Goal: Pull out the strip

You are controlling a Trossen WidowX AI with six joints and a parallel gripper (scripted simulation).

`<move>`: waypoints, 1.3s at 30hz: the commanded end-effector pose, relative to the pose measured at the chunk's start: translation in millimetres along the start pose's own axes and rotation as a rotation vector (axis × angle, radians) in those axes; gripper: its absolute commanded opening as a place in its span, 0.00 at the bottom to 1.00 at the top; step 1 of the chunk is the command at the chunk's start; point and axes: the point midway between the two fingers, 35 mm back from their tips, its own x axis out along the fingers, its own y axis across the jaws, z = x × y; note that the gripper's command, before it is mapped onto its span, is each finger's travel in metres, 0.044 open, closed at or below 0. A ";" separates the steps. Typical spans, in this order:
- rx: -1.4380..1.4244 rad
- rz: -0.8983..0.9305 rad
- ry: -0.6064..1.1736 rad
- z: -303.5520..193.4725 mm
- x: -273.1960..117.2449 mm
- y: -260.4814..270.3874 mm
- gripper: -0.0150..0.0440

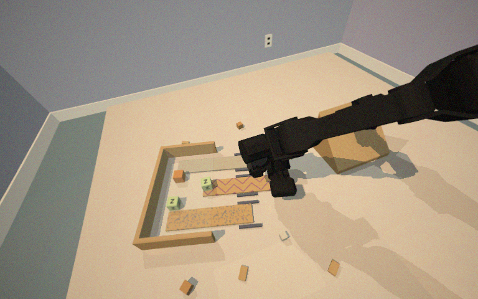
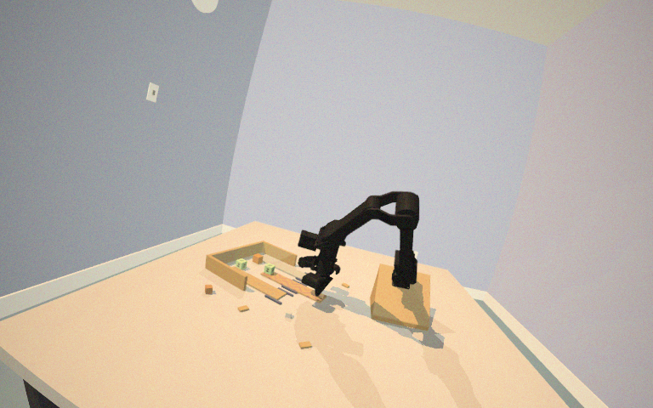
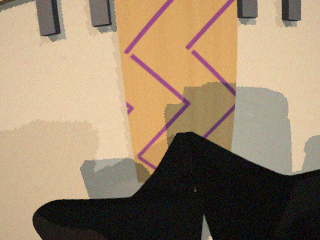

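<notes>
- The gripper (image 1: 282, 188) is closed tight, pressing down on the zigzag strip (image 1: 239, 185).
- A green cube (image 1: 206, 183) sits on the strip's far end.

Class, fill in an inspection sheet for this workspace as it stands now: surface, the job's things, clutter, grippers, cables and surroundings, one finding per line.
Surface: tan table top, crossed by arm shadows.
Job's things: zigzag strip carries a green Z cube at its far end; second green Z cube sits off the speckled strip; pale strip lies beside an orange cube; the cubes are all inside the three-sided wooden frame.
Clutter: small orange blocks and grey bars scattered about.
Grippers: gripper, jaws shut with nothing between them, pressing on the zigzag strip's near end.
Cables: nothing seen.
Surroundings: wall outlet; wooden base block under the arm.
</notes>
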 end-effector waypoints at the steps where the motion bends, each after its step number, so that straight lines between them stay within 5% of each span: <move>1: 0.010 -0.001 0.022 -12.6 3.5 -1.0 0.25; 39: 0.012 -0.001 0.024 -69.6 2.6 -1.3 0.25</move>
